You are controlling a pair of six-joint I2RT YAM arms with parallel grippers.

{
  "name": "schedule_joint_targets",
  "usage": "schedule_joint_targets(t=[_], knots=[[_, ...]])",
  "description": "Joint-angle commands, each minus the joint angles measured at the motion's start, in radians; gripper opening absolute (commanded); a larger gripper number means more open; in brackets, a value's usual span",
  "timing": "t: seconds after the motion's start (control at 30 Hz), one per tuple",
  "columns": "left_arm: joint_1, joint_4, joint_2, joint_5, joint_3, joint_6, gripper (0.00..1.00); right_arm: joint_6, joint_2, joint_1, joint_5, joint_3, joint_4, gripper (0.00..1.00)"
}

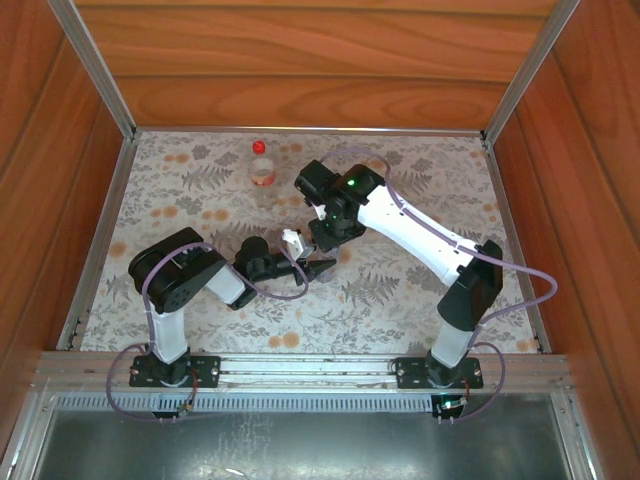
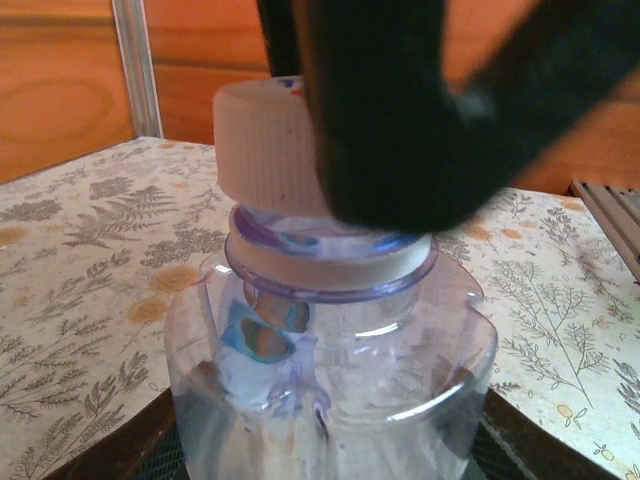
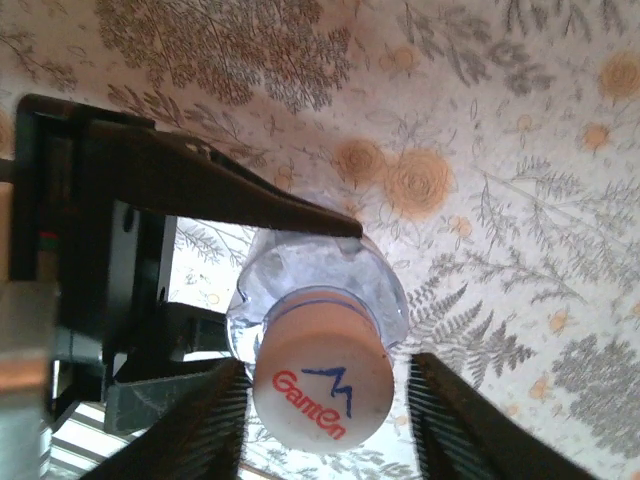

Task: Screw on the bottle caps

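My left gripper (image 1: 300,262) is shut on the plain bluish bottle (image 2: 330,370), holding it upright just above the cloth. The white cap (image 2: 265,140) sits on the bottle's neck. My right gripper (image 3: 325,368) reaches down from above and straddles the white cap (image 3: 322,390). Its jaws stand apart, with a clear gap on the cap's right side. One left gripper finger (image 3: 250,190) presses the bottle's shoulder (image 3: 320,290). The labelled bottle (image 1: 261,170) stands at the back with the red cap (image 1: 259,147) on top.
A fern-and-flower cloth (image 1: 200,200) covers the table. Wooden walls (image 1: 300,60) and metal rails (image 1: 95,240) box it in on three sides. Both arms meet at the middle, and the right arm's cable (image 1: 520,290) loops to the right.
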Motion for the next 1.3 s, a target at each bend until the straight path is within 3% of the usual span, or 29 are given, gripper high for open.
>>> schedule_joint_targets(t=[0.0, 0.13, 0.33, 0.67, 1.03, 1.27], knots=[[0.006, -0.021, 0.022, 0.001, 0.000, -0.010, 0.53, 0.015, -0.035, 0.006, -0.008, -0.014, 0.008, 0.57], [0.006, -0.021, 0.019, -0.002, -0.006, -0.008, 0.53, 0.009, -0.086, 0.005, -0.024, -0.034, 0.082, 0.65], [0.006, -0.020, 0.016, 0.005, -0.008, -0.010, 0.53, 0.021, -0.219, -0.036, -0.092, -0.153, 0.232, 0.65], [0.008, -0.021, 0.032, 0.017, 0.005, -0.023, 0.53, 0.042, -0.367, -0.192, -0.376, -0.447, 0.542, 0.45], [0.010, -0.021, 0.037, 0.017, 0.011, -0.031, 0.53, 0.044, -0.340, -0.231, -0.459, -0.484, 0.568, 0.27], [0.010, -0.021, 0.037, 0.017, 0.012, -0.043, 0.53, 0.037, -0.336, -0.237, -0.461, -0.497, 0.550, 0.20]])
